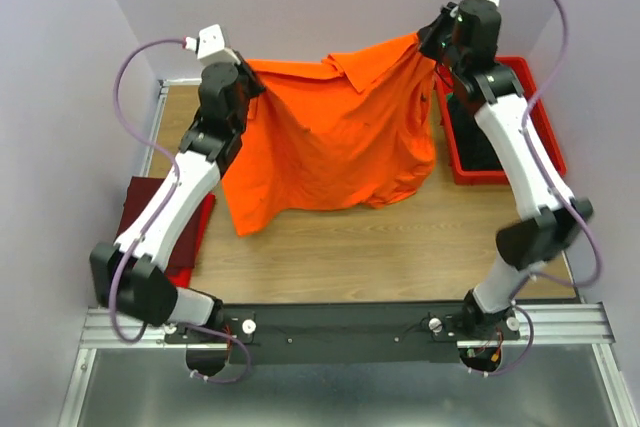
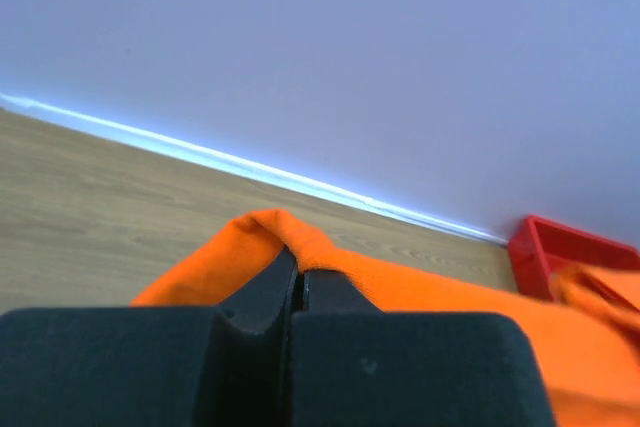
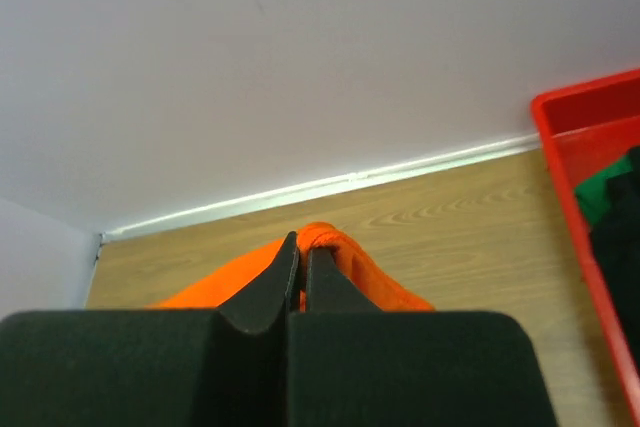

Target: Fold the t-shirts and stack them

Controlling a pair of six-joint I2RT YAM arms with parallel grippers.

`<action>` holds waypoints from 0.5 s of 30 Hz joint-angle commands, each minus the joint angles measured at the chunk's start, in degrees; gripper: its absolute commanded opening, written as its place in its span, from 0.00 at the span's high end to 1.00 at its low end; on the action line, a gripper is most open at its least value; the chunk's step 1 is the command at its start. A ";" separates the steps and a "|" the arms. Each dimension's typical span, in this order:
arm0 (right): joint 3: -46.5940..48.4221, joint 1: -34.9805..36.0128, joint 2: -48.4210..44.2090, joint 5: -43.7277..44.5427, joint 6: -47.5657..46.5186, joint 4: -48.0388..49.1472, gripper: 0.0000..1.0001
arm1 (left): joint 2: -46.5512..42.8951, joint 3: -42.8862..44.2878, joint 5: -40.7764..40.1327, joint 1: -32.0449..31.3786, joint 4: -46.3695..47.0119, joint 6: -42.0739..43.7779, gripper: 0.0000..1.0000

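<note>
Orange t-shirt (image 1: 330, 137) held up and spread between both arms over the bench (image 1: 380, 247).

Left end effector (image 2: 300, 277) is pinched shut on one upper corner of the cloth and right end effector (image 3: 302, 257) on the other, so the shirt hangs wide like a curtain, collar at the top. I cannot tell whether its lower edge touches the wood. It looks soft, light and limp, so it will likely sag and swing wherever unsupported; shoulder seams and hem seem the firmest places to take hold. A maroon shirt (image 1: 150, 212) lies at the left edge, and dark and green shirts (image 1: 478, 142) sit in the red tray (image 1: 545, 147).
</note>
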 commanded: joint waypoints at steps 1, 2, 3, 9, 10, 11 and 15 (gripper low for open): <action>13.95 -6.57 12.25 -19.38 6.84 2.22 0.99 | 9.91 8.10 10.39 4.13 8.94 2.94 1.00; 16.89 -8.23 17.24 -20.55 7.45 2.40 0.99 | 12.04 13.16 11.72 5.01 9.22 3.12 1.00; 20.83 -8.95 19.98 -21.78 8.15 2.48 0.99 | 14.06 16.00 12.87 5.89 9.14 3.21 1.00; 38.01 -12.20 26.87 -26.71 12.73 4.32 0.99 | 22.78 34.03 19.47 10.82 5.80 5.84 1.00; 37.49 -12.47 26.08 -26.80 12.90 5.64 0.99 | 22.96 35.09 19.38 11.17 4.84 6.37 1.00; 36.53 -12.47 25.29 -27.06 12.91 6.26 0.99 | 22.70 35.88 19.38 11.26 4.39 6.90 1.00; 20.77 -12.56 19.15 -26.98 12.55 8.54 0.99 | 19.54 29.60 19.82 11.35 4.65 6.82 1.00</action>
